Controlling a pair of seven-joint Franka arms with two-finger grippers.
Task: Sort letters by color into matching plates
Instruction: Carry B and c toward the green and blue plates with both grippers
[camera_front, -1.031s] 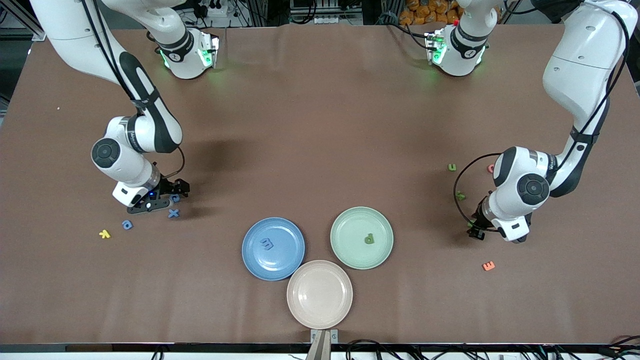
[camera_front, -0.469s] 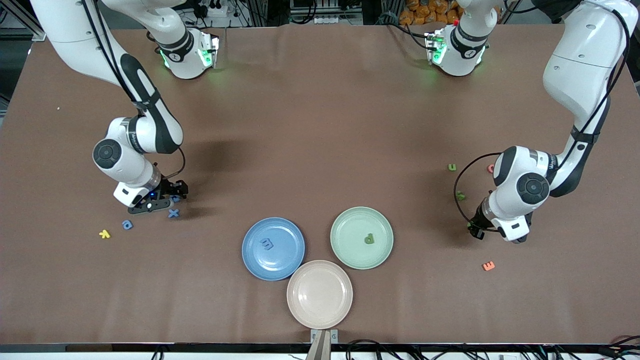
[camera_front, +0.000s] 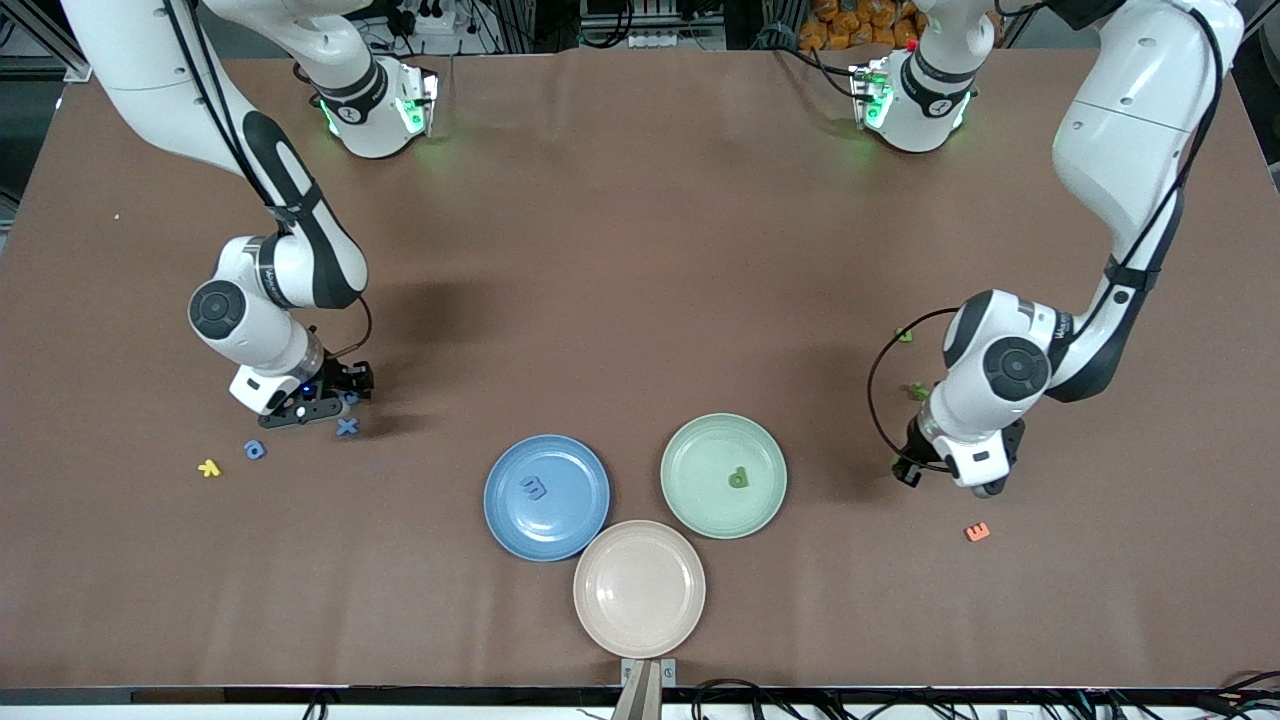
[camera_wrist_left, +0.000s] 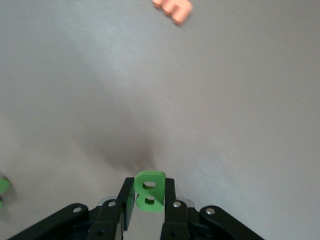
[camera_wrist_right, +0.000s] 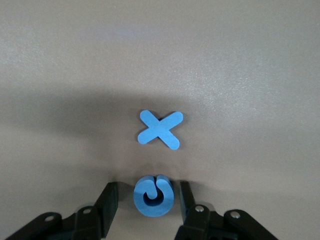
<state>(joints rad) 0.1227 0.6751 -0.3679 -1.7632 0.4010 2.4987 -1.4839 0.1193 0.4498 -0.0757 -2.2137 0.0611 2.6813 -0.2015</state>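
left gripper (camera_wrist_left: 145, 200): fingers clamped on small green foam letter (camera_wrist_left: 148, 191), lifted off tabletop, mint plate (camera_front: 723, 476) toward centre | right gripper (camera_wrist_right: 148, 200): fingers parted, straddling round blue letter (camera_wrist_right: 153, 196) on tabletop

Blue x (camera_wrist_right: 160, 129) beside right pincer (camera_wrist_right: 148, 197) (close)

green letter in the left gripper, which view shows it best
The left wrist view: the green letter sits upright, pinched between the left gripper fingers. In the front view the arm's wrist hides it; the right wrist view shows only blue letters.
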